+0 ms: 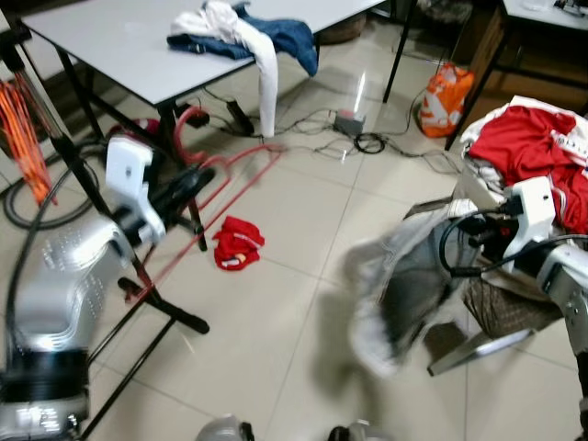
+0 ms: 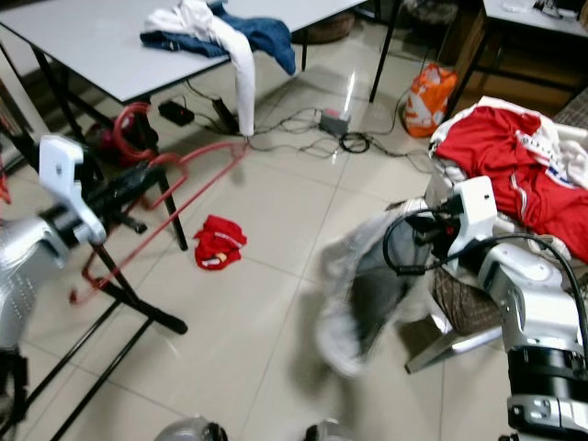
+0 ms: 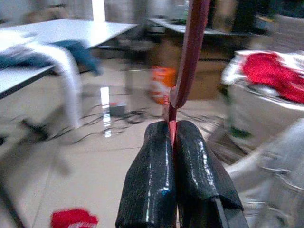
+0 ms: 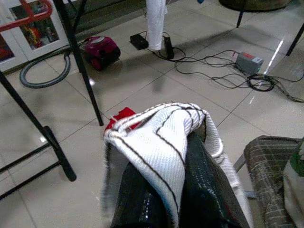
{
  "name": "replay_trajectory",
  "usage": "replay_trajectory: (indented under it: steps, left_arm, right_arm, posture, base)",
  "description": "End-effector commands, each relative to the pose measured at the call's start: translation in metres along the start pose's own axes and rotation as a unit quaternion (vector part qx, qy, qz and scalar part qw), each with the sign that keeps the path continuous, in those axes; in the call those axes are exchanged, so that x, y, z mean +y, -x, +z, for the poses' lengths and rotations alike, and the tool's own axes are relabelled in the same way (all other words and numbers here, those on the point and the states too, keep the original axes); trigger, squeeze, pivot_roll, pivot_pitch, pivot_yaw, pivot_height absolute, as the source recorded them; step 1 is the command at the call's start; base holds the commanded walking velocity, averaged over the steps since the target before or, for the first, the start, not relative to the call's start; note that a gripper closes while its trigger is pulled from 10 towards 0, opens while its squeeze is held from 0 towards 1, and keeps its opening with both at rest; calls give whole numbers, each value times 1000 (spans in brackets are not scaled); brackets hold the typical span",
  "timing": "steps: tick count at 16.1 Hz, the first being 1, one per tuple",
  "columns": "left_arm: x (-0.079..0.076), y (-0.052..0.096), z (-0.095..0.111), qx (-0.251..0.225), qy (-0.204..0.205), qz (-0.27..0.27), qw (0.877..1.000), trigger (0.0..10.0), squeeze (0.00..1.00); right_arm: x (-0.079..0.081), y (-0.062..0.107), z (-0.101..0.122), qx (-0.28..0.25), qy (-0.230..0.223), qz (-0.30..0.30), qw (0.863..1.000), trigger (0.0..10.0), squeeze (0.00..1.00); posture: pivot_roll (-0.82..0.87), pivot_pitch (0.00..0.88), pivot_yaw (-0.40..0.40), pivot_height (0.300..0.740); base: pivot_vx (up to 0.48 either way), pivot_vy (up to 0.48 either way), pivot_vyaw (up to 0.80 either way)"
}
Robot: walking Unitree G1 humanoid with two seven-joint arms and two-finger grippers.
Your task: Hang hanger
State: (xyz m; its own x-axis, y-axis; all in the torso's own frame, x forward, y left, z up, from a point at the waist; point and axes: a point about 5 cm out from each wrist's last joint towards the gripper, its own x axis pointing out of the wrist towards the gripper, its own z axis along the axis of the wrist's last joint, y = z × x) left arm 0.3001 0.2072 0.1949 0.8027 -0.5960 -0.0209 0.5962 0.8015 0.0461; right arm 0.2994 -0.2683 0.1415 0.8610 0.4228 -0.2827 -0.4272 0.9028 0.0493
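Tiled floor spreads below; left gripper pinches the red hanger low beside the black rack, right gripper clamps a white garment. Lift hook squarely over the rail.

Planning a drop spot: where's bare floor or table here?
Free: table near end, left of the clothes pile; floor tiles between the red cloth and grey garment. Crowded: cables and power strip under the table, red clothes heaped on the right, rack legs left.
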Motion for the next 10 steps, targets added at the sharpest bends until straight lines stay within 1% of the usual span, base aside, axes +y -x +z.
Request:
replay_trajectory:
  steps: [1, 3, 4, 5, 7, 10]
  left_arm:
    - [-6, -1, 3, 13, 1, -50, 999, 10000, 0]
    - [-4, 7, 15, 34, -20, -102, 994, 10000, 0]
    - [-5, 8, 20, 35, -24, -120, 992, 10000, 0]
    - [-10, 8, 28, 40, -31, -160, 986, 10000, 0]
    - [-12, 7, 32, 41, -36, -180, 982, 10000, 0]
    - [-15, 5, 37, 31, -34, -189, 981, 10000, 0]
  right_arm:
    - [0, 3, 28, -28, 33, 11, 999, 0, 0]
    - [-4, 8, 38, -24, 48, 20, 998, 0, 0]
    - [-6, 8, 41, -22, 56, 20, 998, 0, 0]
    - [-10, 8, 47, -20, 70, 20, 997, 0, 0]
    - [-15, 7, 57, -24, 82, 17, 996, 0, 0]
    - [-18, 5, 66, -31, 93, 13, 995, 0, 0]
  posture:
    - [-89, 0, 0, 740]
    - [-88, 0, 0, 740]
    - [-88, 0, 1, 740]
    - [-86, 0, 2, 740]
    - [-84, 0, 0, 740]
    - [-81, 0, -2, 740]
  base:
    - [0, 0, 0]
    - [0, 0, 0]
    - [0, 0, 0]
    - [0, 0, 0]
    - [0, 0, 0]
    - [0, 0, 0]
